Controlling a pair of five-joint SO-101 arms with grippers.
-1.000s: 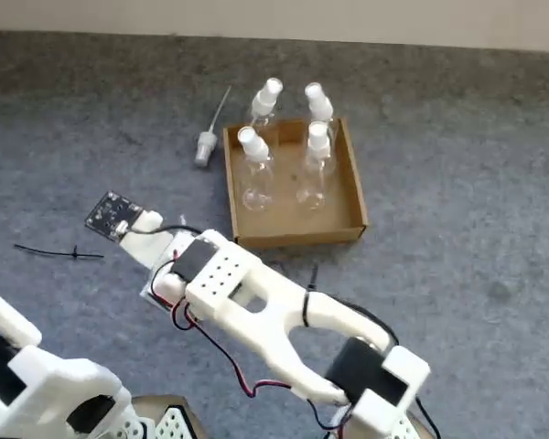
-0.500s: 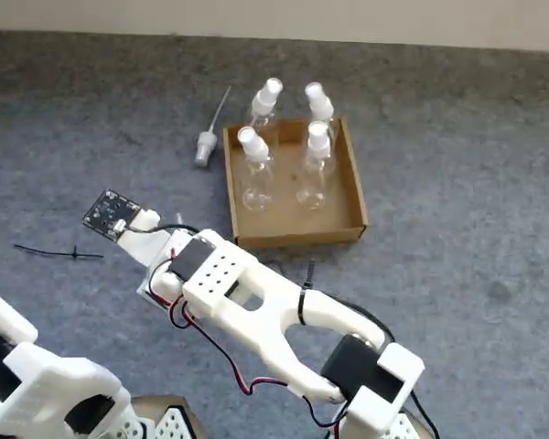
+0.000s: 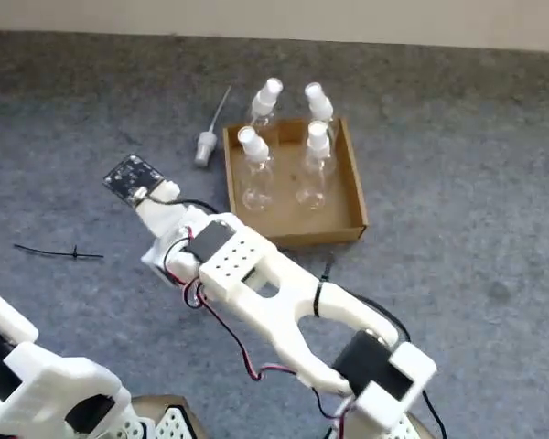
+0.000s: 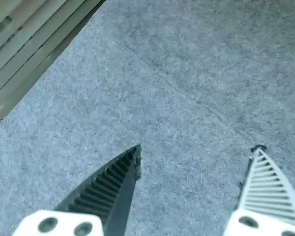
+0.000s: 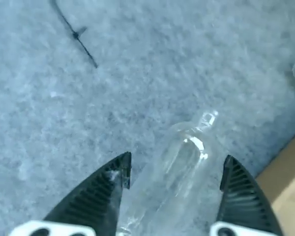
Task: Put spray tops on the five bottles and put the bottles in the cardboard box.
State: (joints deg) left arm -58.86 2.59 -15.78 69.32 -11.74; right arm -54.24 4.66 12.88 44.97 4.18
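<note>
Straddling a clear, uncapped plastic bottle [image 5: 174, 182], my right fingers [image 5: 177, 158] are spread wide, one on each flank. The bottle lies on its side on the grey carpeted surface [image 3: 439, 302]. I see a gap on both sides, so I judge that I am not clamping it yet.

From the high view, my right arm [image 3: 256, 274] stretches towards 10 o'clock. The shallow brown cardboard box [image 3: 297, 236] sits at about 2 o'clock from its wrist. Four clear bottles with white spray tops [image 3: 256, 174] stand there. The near two are plainly inside. The far two are at the far wall, and I cannot tell which side of it they stand on.

One loose white spray top with a thin dip tube [image 3: 205, 146] lies on the surface just beside the box, at 9 o'clock from its far left corner. A black cable tie [image 3: 59, 251] lies well apart, at 9 o'clock from my wrist.

My left fingers [image 4: 197, 147] are also parted, holding nothing, above bare surface.

I judge this the fifth bottle's turn. Next I should close squarely on the body so the round plastic does not roll or squirt out, then stand it upright. After that, the loose top's tube has to be threaded into the neck before boxing.
</note>
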